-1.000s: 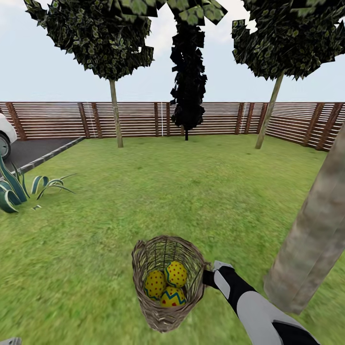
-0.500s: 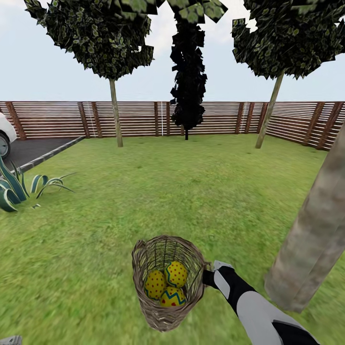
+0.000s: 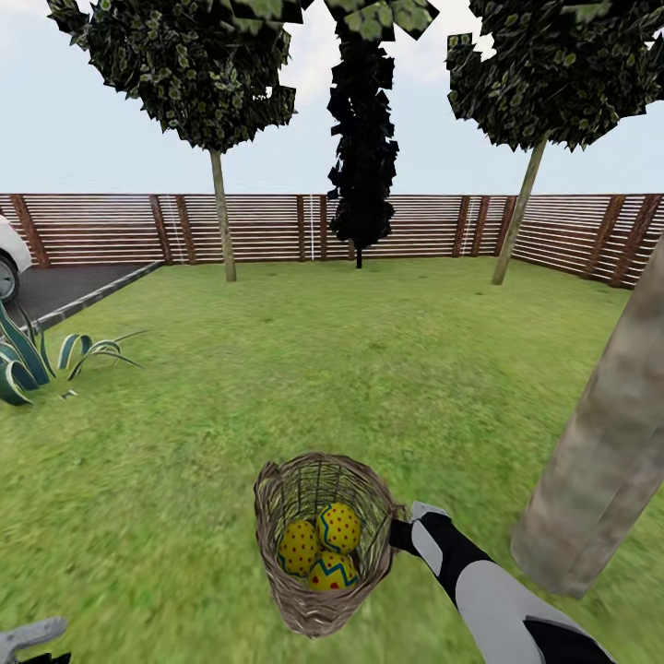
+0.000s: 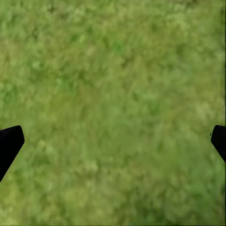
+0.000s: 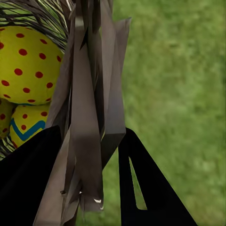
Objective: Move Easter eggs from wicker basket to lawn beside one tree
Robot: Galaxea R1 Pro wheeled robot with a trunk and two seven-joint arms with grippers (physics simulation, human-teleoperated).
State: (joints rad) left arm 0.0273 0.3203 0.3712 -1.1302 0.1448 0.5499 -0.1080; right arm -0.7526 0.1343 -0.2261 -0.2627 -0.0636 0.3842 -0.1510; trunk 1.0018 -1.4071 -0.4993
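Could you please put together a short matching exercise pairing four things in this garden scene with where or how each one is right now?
Things:
1. three Easter eggs
2. right hand
3. left hand
4. thick trunk

States:
A. open above bare grass
B. standing on the robot's right side of the lawn
C. clamped on the rim of the wicker basket
D. lying inside the basket

Pairs: 1-D, 2-C, 3-A, 4-B
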